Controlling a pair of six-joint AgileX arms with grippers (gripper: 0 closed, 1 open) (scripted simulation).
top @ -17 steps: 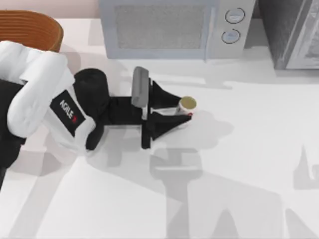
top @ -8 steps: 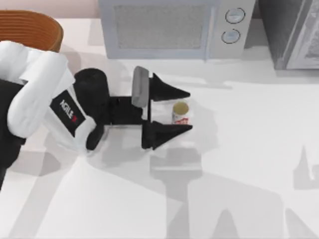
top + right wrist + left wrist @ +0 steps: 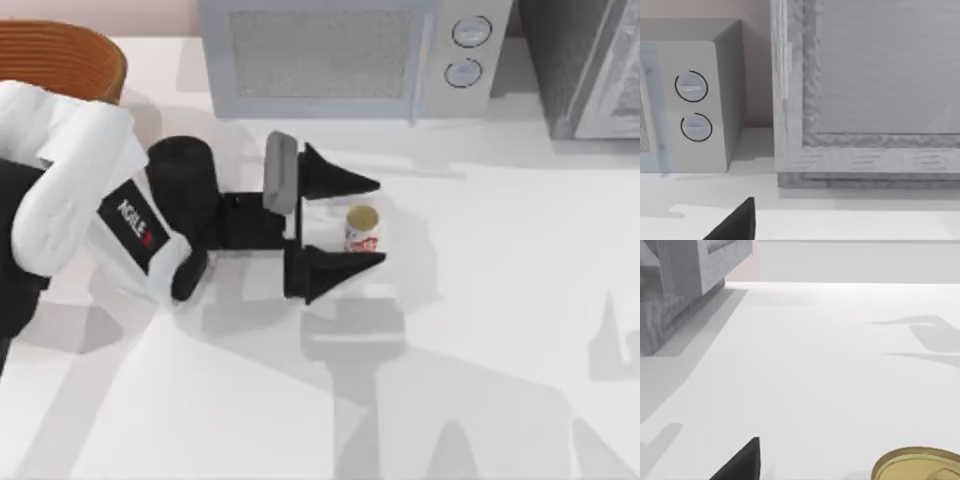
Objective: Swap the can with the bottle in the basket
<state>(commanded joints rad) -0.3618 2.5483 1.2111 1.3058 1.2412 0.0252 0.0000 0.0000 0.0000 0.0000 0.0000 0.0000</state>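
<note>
Our left pincer (image 3: 378,222) sits low over the white table (image 3: 480,350), fingers spread wide apart, with the can (image 3: 362,229) standing upright between the two black fingertips (image 3: 345,262) and touching neither, a clear gap on each side. The can is white with red print and a dull gold top, roughly mid-table in the top view, in front of the microwave (image 3: 340,55). In the left wrist view we get the can's gold lid (image 3: 917,466) at the edge, one black fingertip (image 3: 742,462) beside it, and bare table beyond. Left arm's white and black body reaches in from the top view's left side. Farther back, the basket (image 3: 60,58), orange-brown and ribbed, sits at the far left corner of the table, partly behind our left arm; we can't see what is inside it. The microwave stands along the back edge, with a grey cabinet (image 3: 590,65) to its right. Right wrist view shows the microwave's knobs (image 3: 691,86), the cabinet front, and one dark fingertip (image 3: 737,222); we can't tell whether the right pincer is spread or closed.
</note>
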